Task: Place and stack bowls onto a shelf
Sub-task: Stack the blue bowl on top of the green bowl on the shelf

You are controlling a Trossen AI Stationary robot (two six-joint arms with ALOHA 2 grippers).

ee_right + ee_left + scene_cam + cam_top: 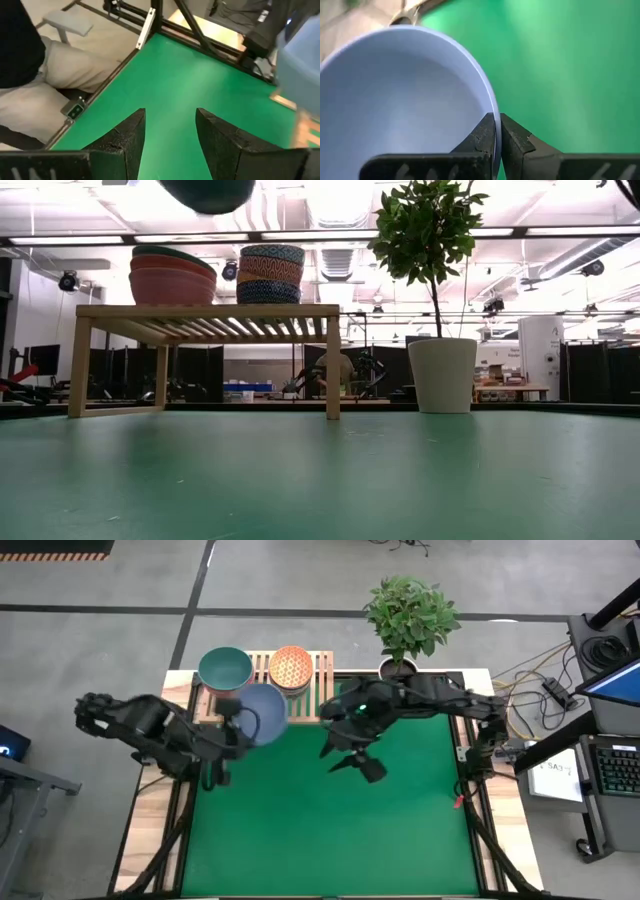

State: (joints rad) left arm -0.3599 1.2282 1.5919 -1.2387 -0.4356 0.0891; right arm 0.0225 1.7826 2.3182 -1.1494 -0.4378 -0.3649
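Note:
My left gripper (497, 122) is shut on the larger slate-blue bowl (264, 712) and holds it in the air just in front of the shelf (325, 670). In the low view only the bowl's dark underside (210, 192) shows, at the top edge. The light-wood shelf (205, 311) carries two stacks: one with a teal bowl (224, 670) on top of pink and red bowls (172, 280), and a patterned stack (270, 273) topped by an orange bowl (291, 667). My right gripper (352, 762) hangs open over the middle of the table, touching nothing. My left gripper pinches the slate-blue bowl's rim (492, 107), with one finger (479, 137) inside the bowl and the other (517, 137) outside its wall. The bowl is lifted clear of the table and extends forward from the fingers with its opening facing up.
A white pot (443, 375) with a leafy plant (410, 615) stands at the far edge, right of the shelf. Bare green table (330, 830) stretches toward the near edge. A seated person's legs (35, 85) show beyond the table edge in the right wrist view.

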